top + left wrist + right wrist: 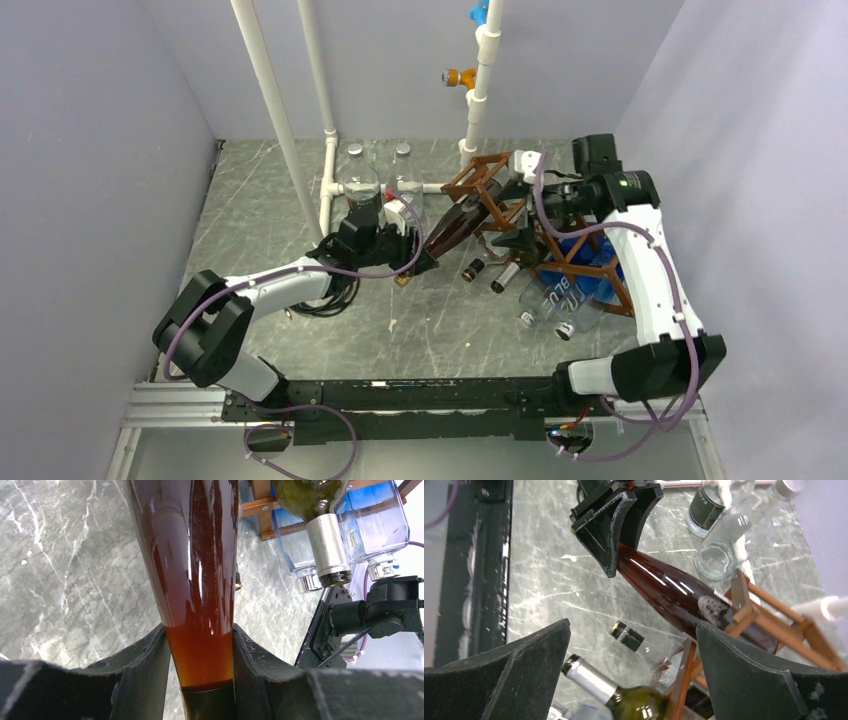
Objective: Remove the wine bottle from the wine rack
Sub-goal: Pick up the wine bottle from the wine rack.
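L gripper is clamped narrow on the neck of the amber wine bottle, the only grip you have right now. The bottle's body sits inside a left-end cell of the wine rack, which stands far-right on the table. The long axis runs diagonal: base far-right in the wood frame, cap near-left, out past the rack. Your L arm holds the near-left end, so by my read the way out is straight along that axis toward near-left. A sideways tug would prob. bind the glass on the frame.

R gripper hangs wide open over the rack's near-left face. It holds nothing, and is close to the bottle but apart from it.

A green bottle w/ silver foil lies beside the amber one, its neck also poking out near-left.
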`<state>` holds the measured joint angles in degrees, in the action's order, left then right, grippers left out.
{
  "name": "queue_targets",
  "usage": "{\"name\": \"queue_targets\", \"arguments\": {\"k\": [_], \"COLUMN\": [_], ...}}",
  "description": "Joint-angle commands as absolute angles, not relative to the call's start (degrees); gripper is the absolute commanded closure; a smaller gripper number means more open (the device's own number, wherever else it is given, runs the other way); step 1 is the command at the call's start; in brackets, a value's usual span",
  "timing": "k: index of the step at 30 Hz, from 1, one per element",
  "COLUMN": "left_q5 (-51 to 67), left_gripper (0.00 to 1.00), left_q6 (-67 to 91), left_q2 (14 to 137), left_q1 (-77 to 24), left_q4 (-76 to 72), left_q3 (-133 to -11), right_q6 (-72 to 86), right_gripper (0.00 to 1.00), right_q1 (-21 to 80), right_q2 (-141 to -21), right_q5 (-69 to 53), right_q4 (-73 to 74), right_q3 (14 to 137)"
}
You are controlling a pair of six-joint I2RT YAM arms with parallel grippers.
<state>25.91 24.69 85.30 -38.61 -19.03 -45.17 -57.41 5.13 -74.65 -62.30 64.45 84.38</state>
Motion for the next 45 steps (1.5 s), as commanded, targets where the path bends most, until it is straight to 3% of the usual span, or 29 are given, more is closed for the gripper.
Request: {"name": "queue_targets", "arguments": {"k": [1,19,23,45], "left_q5": [33.7,35.9,36.2,37.3], "left_gripper": [1.0,1.0,1.0,1.0], "left_q6": [23.1,24.1,24.6,26.1], "left_q2": [79.9,78.5,78.5,77.8], "left_q1": [-39.2,-39.2,-39.2,-38.7], "left_q4": [-26.8,-24.0,-24.3,-25.5], "left_q3": [-45.6,-45.6,-45.4,-43.8], "right_q6": [-75.1,-93.7,-97.3,-95.8], "right_gripper": [0.0,0.0,0.0,0.0], "right_q1": [10.4,27.0,29.7,33.4], "right_q2": [-79.0,-92.8,-93.3,-94.6], "right_q5": [-57.2,-34.2,-29.6,-22.7], "right_q4": [70.8,63.9,62.1,55.1], "right_q3": [89.8,96.7,93.4,86.0]}}
